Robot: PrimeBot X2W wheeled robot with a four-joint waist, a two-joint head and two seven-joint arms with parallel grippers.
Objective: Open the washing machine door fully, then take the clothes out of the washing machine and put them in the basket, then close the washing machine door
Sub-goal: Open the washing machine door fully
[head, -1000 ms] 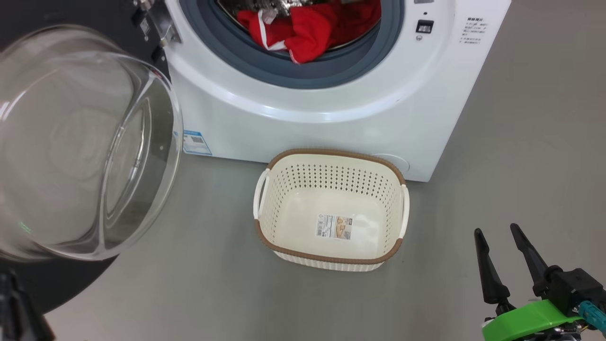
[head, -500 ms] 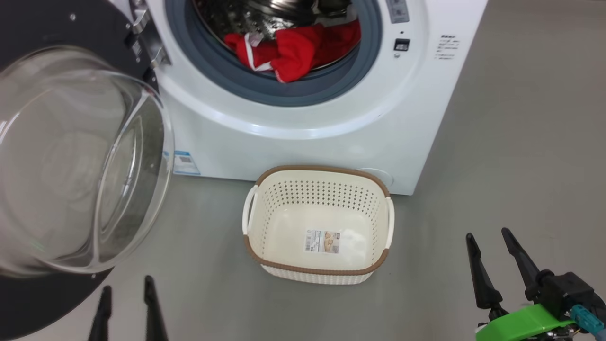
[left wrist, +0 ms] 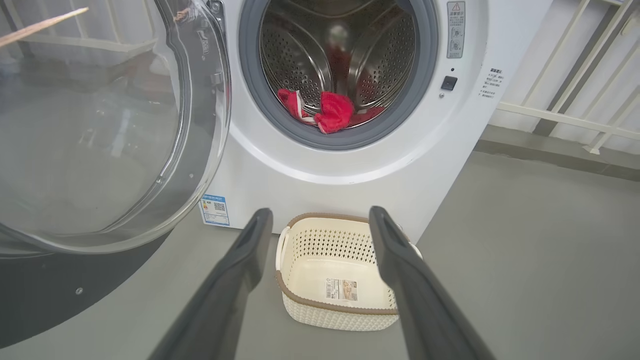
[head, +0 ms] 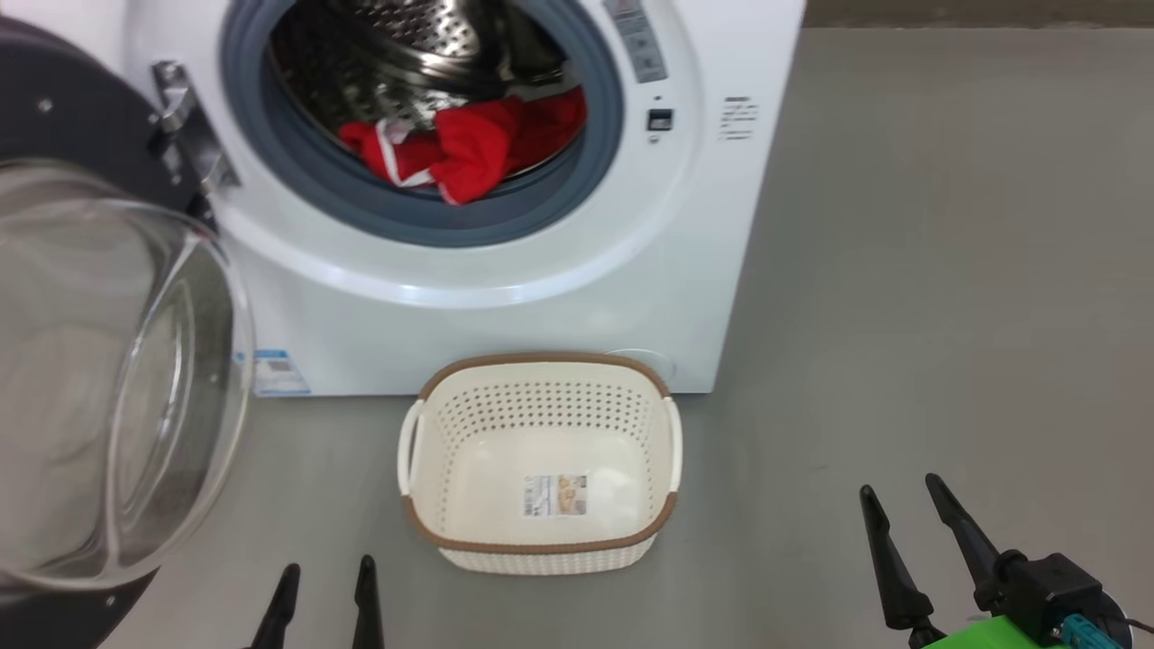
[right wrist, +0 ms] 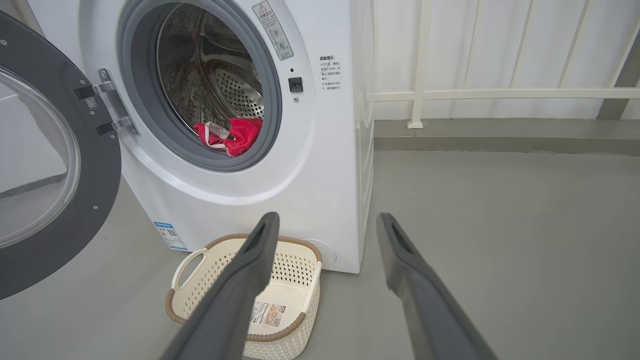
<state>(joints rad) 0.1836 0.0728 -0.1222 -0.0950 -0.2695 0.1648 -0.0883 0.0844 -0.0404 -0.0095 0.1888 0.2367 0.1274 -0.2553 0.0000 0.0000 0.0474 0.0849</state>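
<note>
The white washing machine [head: 505,297] stands ahead with its door [head: 99,388] swung wide open to the left, glass bulge toward me. Red clothes [head: 460,149] with white trim lie at the drum's front lip, against the blue-grey gasket. The cream basket [head: 545,546] sits empty on the floor right in front of the machine. My left gripper [head: 327,566] is open at the bottom left, near the basket's left side and clear of the door. My right gripper [head: 900,485] hangs open over bare floor to the basket's right. Both wrist views show open, empty fingers [left wrist: 250,250] [right wrist: 400,250].
Grey floor spreads to the right of the machine. A white railing [right wrist: 500,93] and a low kerb run behind it on the right. A blue label [head: 275,371] marks the machine's lower left corner. The open door overhangs the floor at left.
The head camera has moved, so machine and basket sit lower and further left. My left gripper has come away from the door's lower edge into view, fingers apart. The right gripper stays open.
</note>
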